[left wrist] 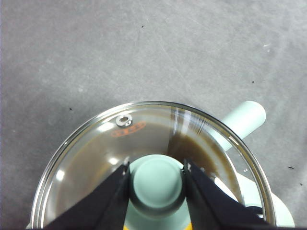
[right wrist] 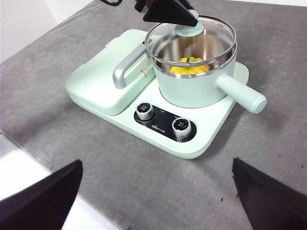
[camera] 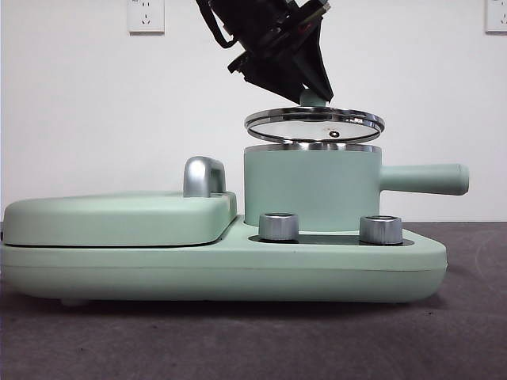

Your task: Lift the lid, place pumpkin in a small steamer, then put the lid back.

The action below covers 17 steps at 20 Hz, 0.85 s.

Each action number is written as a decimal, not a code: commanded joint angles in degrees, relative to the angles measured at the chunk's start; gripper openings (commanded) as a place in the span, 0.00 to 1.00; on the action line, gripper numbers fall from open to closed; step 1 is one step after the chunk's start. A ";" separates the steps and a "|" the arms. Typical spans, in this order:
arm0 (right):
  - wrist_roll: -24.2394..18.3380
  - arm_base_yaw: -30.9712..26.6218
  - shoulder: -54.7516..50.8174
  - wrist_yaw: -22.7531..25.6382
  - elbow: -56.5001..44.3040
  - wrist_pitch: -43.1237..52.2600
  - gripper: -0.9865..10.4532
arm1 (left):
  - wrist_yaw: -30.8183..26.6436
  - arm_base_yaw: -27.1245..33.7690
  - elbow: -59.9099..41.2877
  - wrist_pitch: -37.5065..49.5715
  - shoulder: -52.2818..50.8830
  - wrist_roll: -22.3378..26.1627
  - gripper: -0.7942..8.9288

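the left gripper (left wrist: 157,179) was clamped on the knob of the lid (camera: 314,121), held just above the small steamer (camera: 310,188), where the pumpkin (right wrist: 190,67) sat. glass and steel, the lid looked stiff, breakable, best held by that knob. the right gripper (right wrist: 156,191) waited, spread wide.

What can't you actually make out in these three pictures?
- Front view: the pumpkin, hidden by the small steamer wall.
- Left wrist view: the lid is cut off by the edge; its orange print is too small.
- Right wrist view: the dial labels are too small.
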 commanded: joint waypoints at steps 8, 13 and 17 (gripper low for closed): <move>2.27 0.39 0.17 0.20 0.52 0.61 0.52 | -1.64 -0.42 1.92 1.16 2.82 6.47 0.17; 2.40 0.39 0.17 0.20 0.52 0.61 0.52 | -1.66 0.02 1.92 1.05 2.89 6.56 0.17; 2.43 0.39 0.17 0.22 0.52 0.63 0.52 | -1.66 0.00 1.92 -0.48 2.89 5.68 0.17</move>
